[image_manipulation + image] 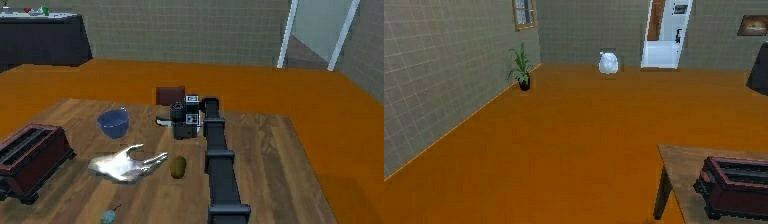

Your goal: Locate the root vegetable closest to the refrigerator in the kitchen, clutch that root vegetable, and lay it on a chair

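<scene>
A small brown-green oval thing (178,165), potato-like in shape, lies on the wooden table (280,170) just left of the dark arm bar (220,165). Farther up the table, the gripper (168,120) reaches left from the two white marker squares (200,104). A small pale speck lies on the tabletop at its fingers, so I cannot tell whether it holds anything. Behind the gripper, a reddish-brown chair back (171,95) rises at the table's far edge.
Also on the table are a blue bowl (113,122), a silvery hand-shaped figure and a dark red toaster (30,158), whose end shows again (729,185). A dark cabinet (40,42) stands far left. Across the orange floor are a potted plant (521,68), a white round object (609,63) and a doorway (664,35).
</scene>
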